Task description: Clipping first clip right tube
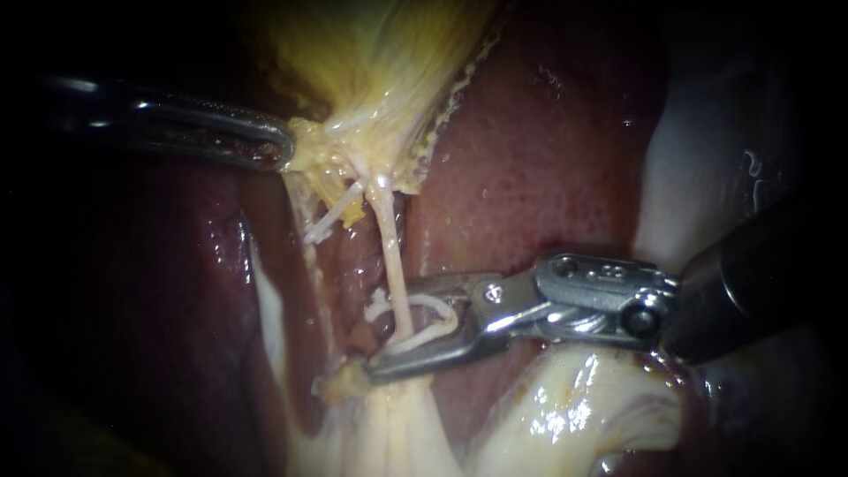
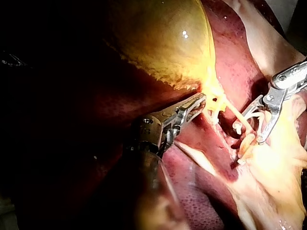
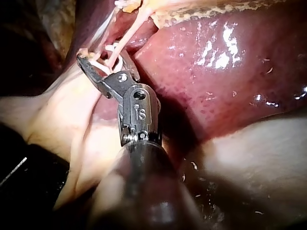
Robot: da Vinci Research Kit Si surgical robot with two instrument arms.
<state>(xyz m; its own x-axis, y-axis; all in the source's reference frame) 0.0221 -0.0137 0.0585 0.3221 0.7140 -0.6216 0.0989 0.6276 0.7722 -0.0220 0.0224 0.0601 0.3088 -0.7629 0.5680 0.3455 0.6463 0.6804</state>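
In the endoscope view one pale tube runs down from the yellow gallbladder (image 1: 380, 53). A white clip on the cut left tube (image 1: 331, 216) slants away; the right tube (image 1: 389, 256) hangs straight. My right instrument (image 1: 393, 329) straddles the right tube low down, its jaws wide apart and holding a white clip (image 1: 433, 309) that loops around the tube. My left instrument (image 1: 281, 146) is shut on yellow tissue at the gallbladder's neck and holds it up. The right wrist view shows the same jaws (image 3: 103, 60) and clip (image 3: 98, 62) around the tube (image 3: 120, 48). The left wrist view shows the left jaws (image 2: 200, 101) on that tissue.
Dark red liver (image 1: 548, 159) lies behind and to the right of the tube. Pale glistening tissue (image 1: 574, 415) sits under the right instrument's shaft. A small yellow fatty lump (image 1: 340, 384) lies just past the lower jaw's tip.
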